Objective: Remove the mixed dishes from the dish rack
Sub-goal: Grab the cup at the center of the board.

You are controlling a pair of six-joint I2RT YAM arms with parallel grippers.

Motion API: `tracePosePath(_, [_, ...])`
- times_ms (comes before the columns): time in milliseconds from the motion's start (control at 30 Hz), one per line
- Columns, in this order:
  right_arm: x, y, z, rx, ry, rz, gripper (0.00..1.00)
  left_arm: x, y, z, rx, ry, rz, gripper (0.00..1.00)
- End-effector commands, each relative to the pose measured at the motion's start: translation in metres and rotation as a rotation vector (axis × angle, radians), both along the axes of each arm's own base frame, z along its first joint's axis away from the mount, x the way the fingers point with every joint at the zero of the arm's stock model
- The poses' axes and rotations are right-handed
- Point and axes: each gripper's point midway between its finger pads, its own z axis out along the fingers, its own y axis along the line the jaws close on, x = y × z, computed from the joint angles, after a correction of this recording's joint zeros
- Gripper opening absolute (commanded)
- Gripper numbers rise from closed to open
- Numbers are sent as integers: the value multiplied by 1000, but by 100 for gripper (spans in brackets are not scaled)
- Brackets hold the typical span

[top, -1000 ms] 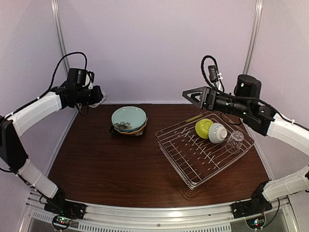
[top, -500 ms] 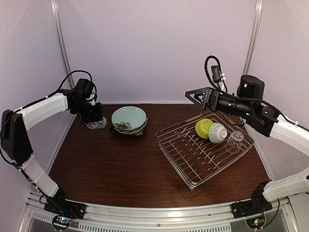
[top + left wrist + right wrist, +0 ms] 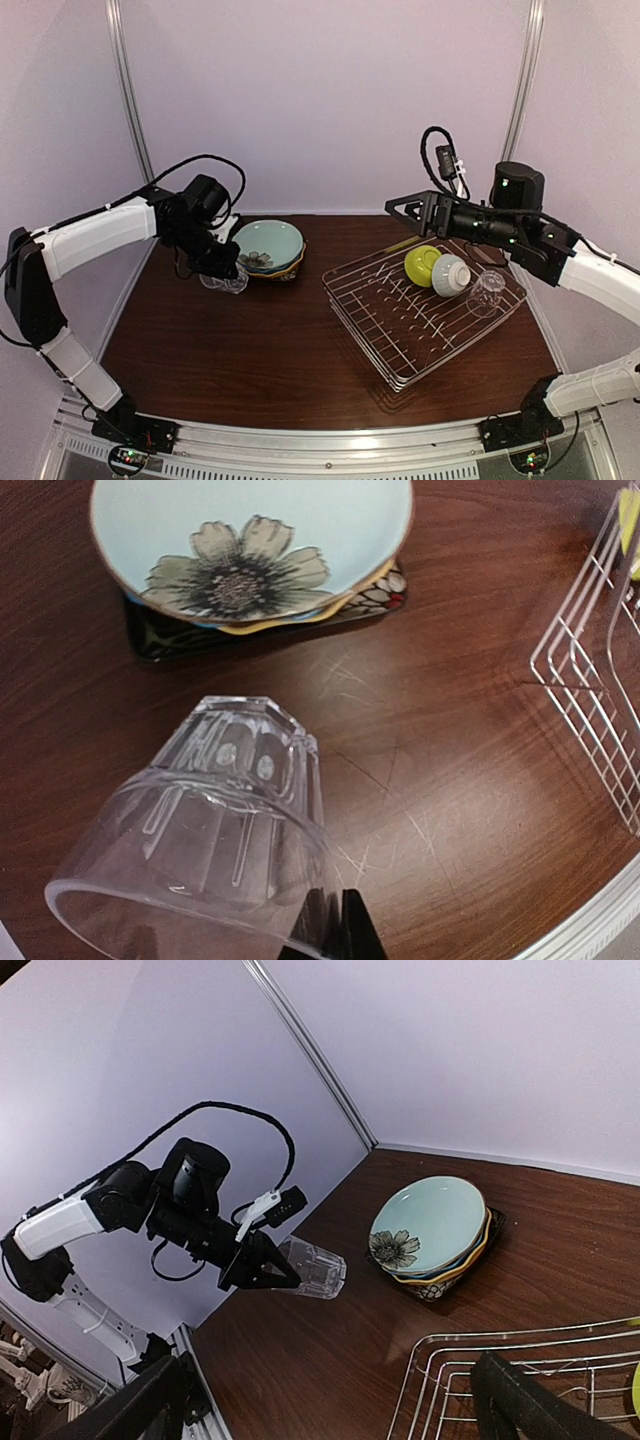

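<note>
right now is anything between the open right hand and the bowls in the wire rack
Nothing visible does. The open right hand hangs in the air by the far corner of the silver wire dish rack. The round yellow-green bowl, round white bowl and clear glass tumbler lie uncovered below it.

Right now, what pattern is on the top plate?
The top plate is pale teal with one grey-brown flower near its rim; best in the left wrist view.
</note>
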Motion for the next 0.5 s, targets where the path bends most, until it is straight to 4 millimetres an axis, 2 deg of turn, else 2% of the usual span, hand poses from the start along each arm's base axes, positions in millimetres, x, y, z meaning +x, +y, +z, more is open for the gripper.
tracePosePath(0, [0, -9, -2, -17, -8, -25, 100, 3, -21, 13, 55, -43, -188, 0])
tracePosePath(233, [-2, -19, 0, -24, -15, -49, 100, -1, -56, -6, 167, -5, -351, 0])
tracePosePath(467, [-3, -29, -1, -26, -14, -71, 100, -3, -77, -21, 192, 17, -412, 0])
